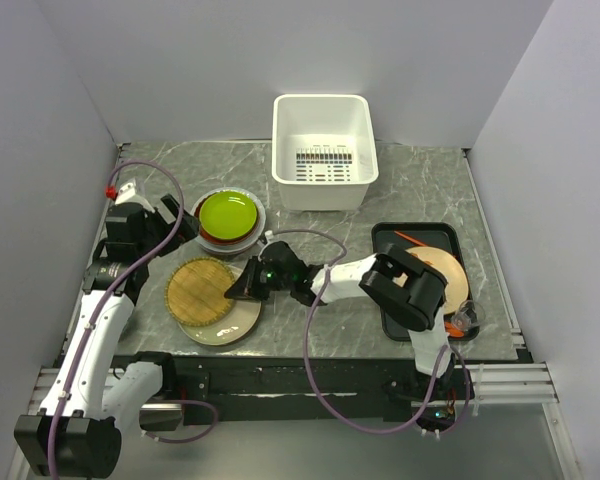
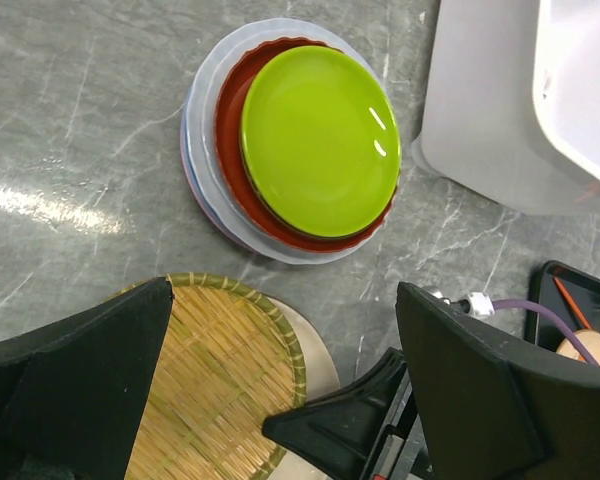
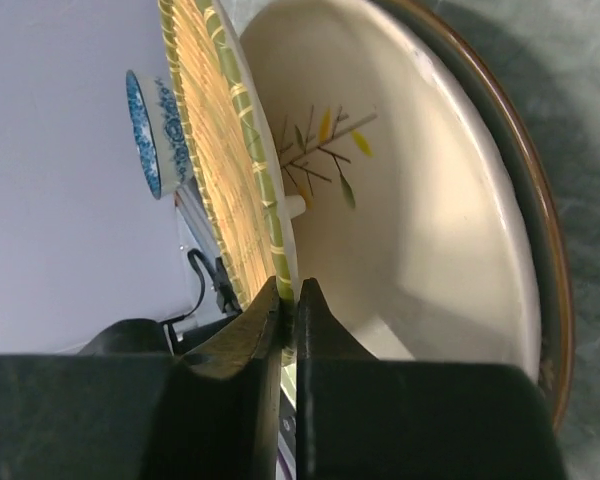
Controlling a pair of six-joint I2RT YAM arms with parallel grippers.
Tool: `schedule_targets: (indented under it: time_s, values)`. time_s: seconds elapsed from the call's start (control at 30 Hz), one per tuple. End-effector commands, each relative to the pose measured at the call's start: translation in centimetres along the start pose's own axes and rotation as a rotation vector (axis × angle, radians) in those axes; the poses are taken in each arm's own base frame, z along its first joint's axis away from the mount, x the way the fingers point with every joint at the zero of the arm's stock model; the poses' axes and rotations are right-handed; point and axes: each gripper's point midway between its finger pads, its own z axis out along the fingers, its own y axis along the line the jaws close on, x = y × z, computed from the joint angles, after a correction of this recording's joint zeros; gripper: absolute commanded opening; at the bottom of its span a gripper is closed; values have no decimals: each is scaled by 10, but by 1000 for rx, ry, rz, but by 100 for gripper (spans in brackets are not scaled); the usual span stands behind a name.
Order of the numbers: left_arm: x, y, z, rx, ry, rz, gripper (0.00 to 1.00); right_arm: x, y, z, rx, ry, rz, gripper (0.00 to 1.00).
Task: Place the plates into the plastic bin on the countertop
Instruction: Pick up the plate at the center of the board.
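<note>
The right gripper (image 3: 288, 295) is pinched tight on the rim of the woven tan plate (image 3: 225, 150), its two black fingers closed with only the plate's green-bound edge between them. On the gripper's side that edge stands clear of the cream plate (image 3: 400, 200) underneath, whose bowl, painted with a small leafy sprig, shows in the gap. From above, the right gripper (image 1: 248, 285) reaches in from the right to the woven tan plate (image 1: 200, 289), which lies over the cream plate (image 1: 230, 325), the pair well in front of the plastic bin (image 1: 320, 100) and to its left, towards the arms' bases.

The left gripper (image 2: 285, 292) hangs with its jaws spread wide and nothing between them, above the far edge of the woven plate. In the top view the left gripper (image 1: 175, 222) sits left of the bin and nearer the arms.

A stack of plates, topped by the lime green plate (image 2: 318, 142) over a red-brown plate (image 2: 230, 120) and paler ones below, rests near the bin's front left corner. The bin stands upright at the back of the countertop (image 1: 420, 190), the slotted holes in its floor in plain view. In front of the bin and to its right lies a black tray (image 1: 390, 240) carrying a pinkish plate (image 1: 450, 270), partly hidden by the right arm.
</note>
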Motion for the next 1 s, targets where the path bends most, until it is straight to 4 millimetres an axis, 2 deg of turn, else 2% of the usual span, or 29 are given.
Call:
schedule_targets:
  time_s: [0.0, 0.47, 0.8, 0.97]
  values:
    - [-11, -2, -5, -3, -41, 0, 99, 5, 11, -13, -37, -2, -17, 1]
    - [-33, -7, -32, 3, -145, 5, 99, -12, 40, -38, -60, -84, -84, 0]
    - [-32, -13, -30, 37, -133, 5, 99, -18, 62, -50, -87, -98, -130, 0]
    - [-31, -20, -27, 71, -119, -3, 99, -14, 66, -59, -88, -73, -140, 0]
